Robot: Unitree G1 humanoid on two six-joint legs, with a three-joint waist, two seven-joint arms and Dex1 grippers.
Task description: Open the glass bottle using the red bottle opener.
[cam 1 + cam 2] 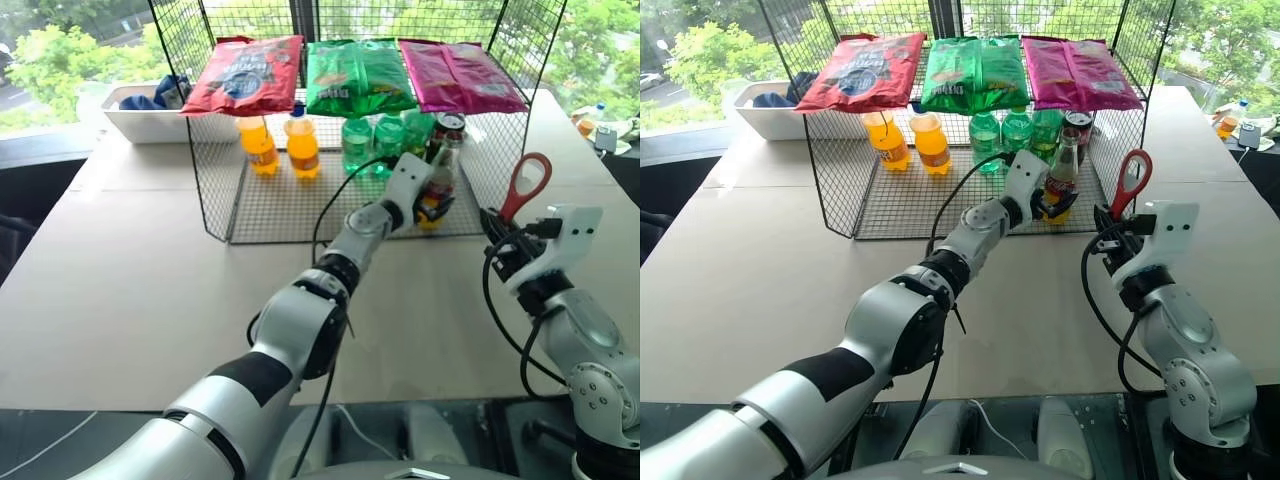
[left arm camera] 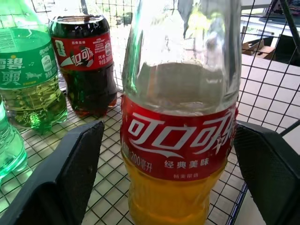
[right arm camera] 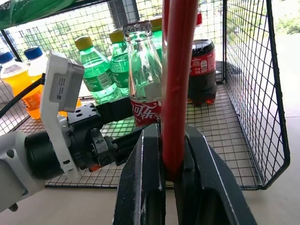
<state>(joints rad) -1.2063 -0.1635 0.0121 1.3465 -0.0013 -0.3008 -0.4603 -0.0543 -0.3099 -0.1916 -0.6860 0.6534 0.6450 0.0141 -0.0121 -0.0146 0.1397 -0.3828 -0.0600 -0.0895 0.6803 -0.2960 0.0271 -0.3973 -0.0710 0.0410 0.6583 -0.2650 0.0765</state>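
Glass bottle point(image 2: 180, 140): upright, between apart fingers of left gripper point(image 1: 1048, 205). Right gripper point(image 3: 171, 154): clamped on red bottle opener point(image 1: 1128, 180), just right of the bottle.

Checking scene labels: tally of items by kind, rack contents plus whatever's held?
Chip bags: 3
Orange plastic bottles: 2
Green bottles: 3
Dark cola bottle: 1
Glass bottle: 1
Red opener: 1
Total: 11
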